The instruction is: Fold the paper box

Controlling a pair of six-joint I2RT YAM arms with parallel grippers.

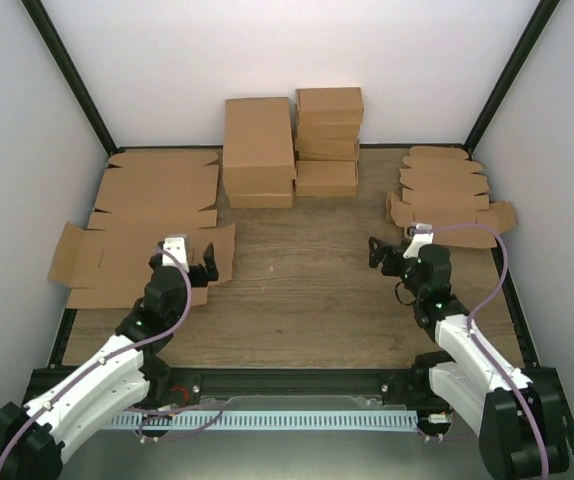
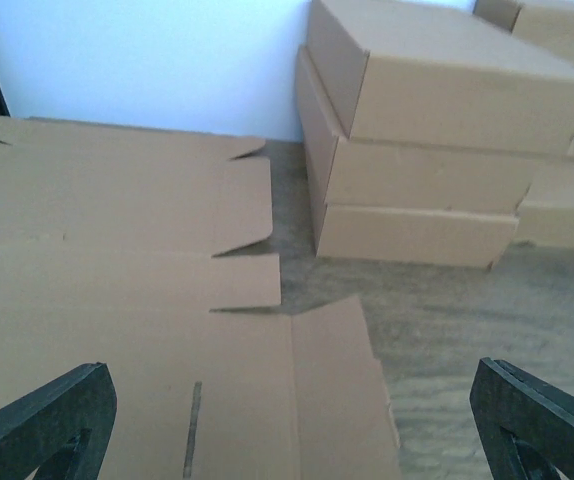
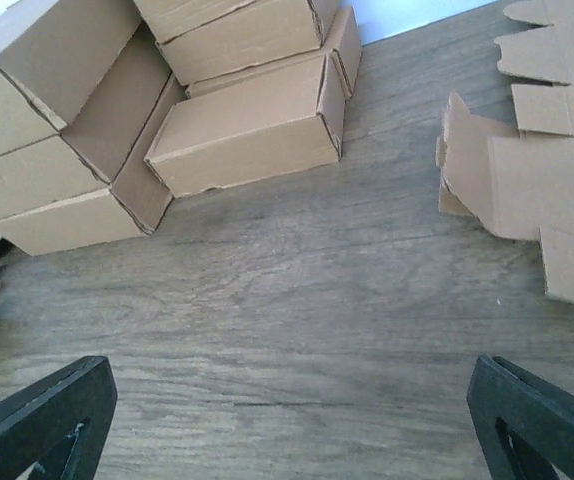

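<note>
Looking from the top camera: a wooden table (image 1: 307, 290) carried only cardboard, and every face was plain brown.
Paper box: the whole flat cut-out (image 1: 454, 218) on the right lay unfolded with its side flaps spread. It sat just ahead of the right gripper, apart from it.
Further panels of the paper box: these reached toward the back right corner. About five edges showed, but the exact count was unclear.
Large flat blank (image 1: 157, 190): one unfolded sheet lay on the left side.
Long folded boxes (image 1: 259, 140): one stack stood at the back centre.
Small folded boxes (image 1: 328, 138): four were stacked just beside the long ones, on their right.
Left gripper (image 1: 189, 255): it hung over the near edge of the large flat blank, fingers apart and holding nothing.
Right gripper (image 1: 397, 245): it hung over bare wood, fingers apart and holding nothing.
Left wrist camera: two black fingers (image 2: 42, 420) stood wide at the lower corners. A slotted flat sheet lay below and to the left, and three long folded boxes were stacked ahead on the right.
Right wrist camera: two black fingers (image 3: 537, 415) stood wide over bare wood grain. The paper box (image 3: 527, 180) lay at the right edge with one flap tilted up, and plain folded boxes filled the upper left.
</note>
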